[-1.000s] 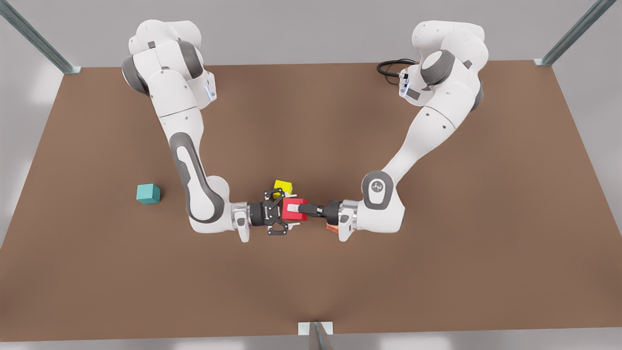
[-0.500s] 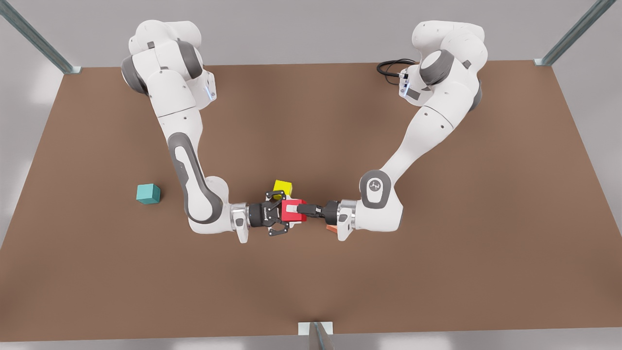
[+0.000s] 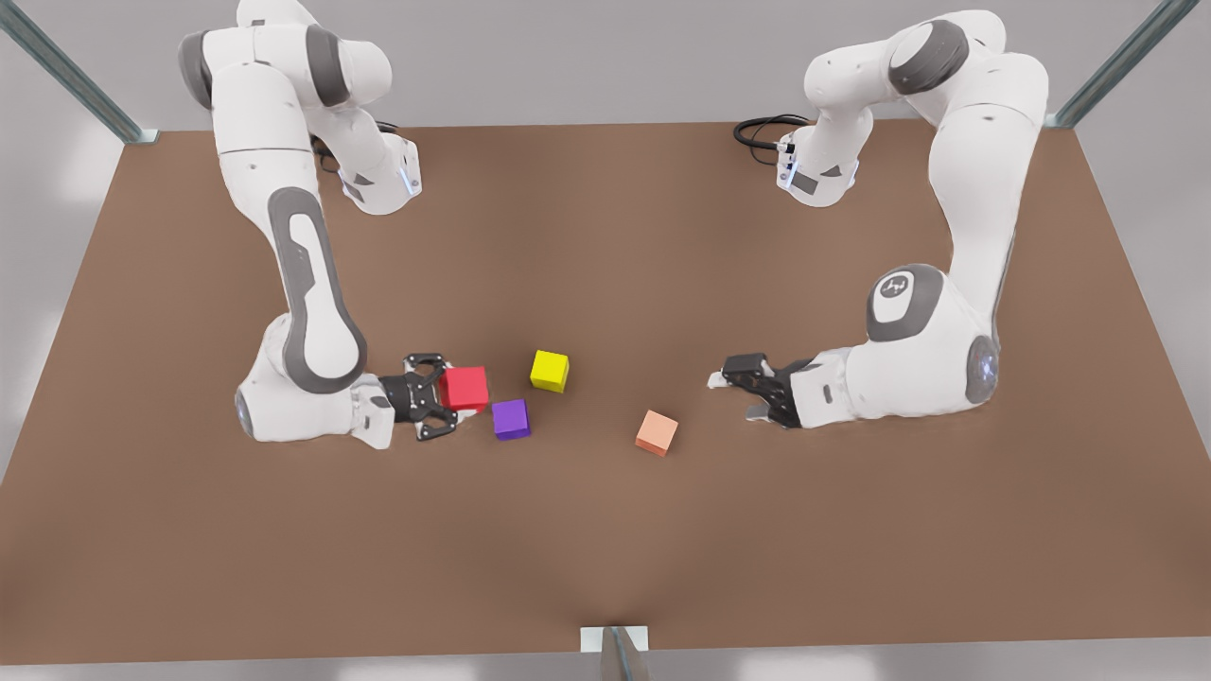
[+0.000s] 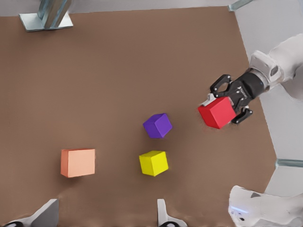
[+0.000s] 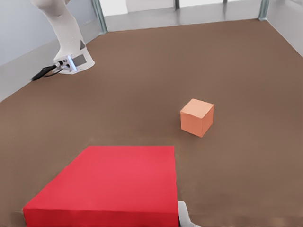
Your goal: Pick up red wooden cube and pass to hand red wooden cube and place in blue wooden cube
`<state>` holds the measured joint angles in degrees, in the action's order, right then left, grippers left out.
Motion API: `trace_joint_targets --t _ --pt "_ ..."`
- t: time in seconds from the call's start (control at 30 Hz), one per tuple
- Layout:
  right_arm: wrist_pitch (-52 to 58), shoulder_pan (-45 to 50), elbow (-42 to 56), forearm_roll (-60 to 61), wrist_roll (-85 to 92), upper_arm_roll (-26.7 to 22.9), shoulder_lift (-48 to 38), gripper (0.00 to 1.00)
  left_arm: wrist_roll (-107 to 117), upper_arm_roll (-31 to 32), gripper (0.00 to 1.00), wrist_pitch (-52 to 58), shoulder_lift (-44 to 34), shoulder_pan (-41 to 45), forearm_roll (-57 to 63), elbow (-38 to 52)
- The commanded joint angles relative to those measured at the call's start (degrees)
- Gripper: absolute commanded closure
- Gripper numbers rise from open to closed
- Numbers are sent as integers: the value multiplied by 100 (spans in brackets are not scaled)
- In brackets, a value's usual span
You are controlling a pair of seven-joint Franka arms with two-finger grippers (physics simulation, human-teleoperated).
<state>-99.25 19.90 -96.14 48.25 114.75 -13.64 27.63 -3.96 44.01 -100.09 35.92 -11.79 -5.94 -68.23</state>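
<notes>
The right pincer (image 3: 445,395) grips the red cube (image 3: 465,388) beside the purple cube (image 3: 511,419); the left pincer (image 3: 738,388) hangs open over bare tabletop (image 3: 605,549).

We take this for a simulated robotics test cell, a lab bench rather than any home or shop. A bare brown table (image 3: 605,530) stands in blank grey surroundings, framed by slanted metal posts (image 3: 66,71) bolted at its edges. Two white arms are mounted on it, with a black cable (image 3: 762,130) coiled by one base. The right gripper (image 3: 452,397) clamps a red wooden cube (image 3: 465,388). The left gripper (image 3: 733,390) hangs spread, well apart from it. Between the two pincers lie plain test blocks: a purple cube (image 3: 511,419) just beside the right one, a yellow cube (image 3: 550,370) near it, a salmon cube (image 3: 657,432) nearer the left one.
</notes>
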Motion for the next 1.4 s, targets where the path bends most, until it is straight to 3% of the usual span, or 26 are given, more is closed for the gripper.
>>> trace_joint_targets --t 0.0,0.07,0.1,0.13,0.17,0.3,0.4,0.6,1.13,1.17,1.2,1.23,1.37 --pt "240 -30 -116 -3505 -1736 -199 -249 54 1723 73 0 2670 -313 -43 2774 47" --pt "-102 -74 -360 -3551 -1999 -385 -302 54 1705 90 0 3021 -383 -201 3064 319" --pt "-865 -65 -1036 -3594 -2324 -507 -661 53 1418 -459 0 2769 -821 -62 2951 233" --pt "-1394 -83 -1292 -4015 -2545 -577 -794 52 54 -3004 0 1699 -2199 1131 1285 -1205" --pt "-2001 -83 -1811 -4096 -2554 -683 -1066 52 456 -3944 0 1378 -2572 1969 910 -1588" --pt "-3329 -109 -3025 -4104 -2642 -973 -1524 52 616 -3874 0 1932 -2247 1952 911 -1403" --pt "-3320 -170 -3156 -4421 -2571 -1333 -1498 52 607 -3874 0 2178 -2264 1943 875 -1227" --pt "-3566 -294 -3587 -4799 -2518 -1404 -1603 52 598 -3891 0 2178 -2247 1891 875 -1227" --pt "-4032 -522 -3570 -5133 -2598 -1439 -1208 52 607 -3891 0 2178 -2212 1812 744 -1236" --pt "-4041 -522 -3578 -5124 -2606 -1430 -1199 50 598 -3891 0 2187 -2212 1812 744 -1227" --pt "-4050 -522 -3587 -5124 -2633 -1431 -1207 30 607 -3891 0 2187 -2212 1820 744 -1227" --pt "-4041 -496 -3614 -5124 -2800 -1439 -1207 0 607 -3891 0 2187 -2212 1820 744 -1227" --pt "-4041 -470 -3631 -5124 -2817 -1430 -1216 0 616 -3891 0 2187 -2212 1820 744 -1236"
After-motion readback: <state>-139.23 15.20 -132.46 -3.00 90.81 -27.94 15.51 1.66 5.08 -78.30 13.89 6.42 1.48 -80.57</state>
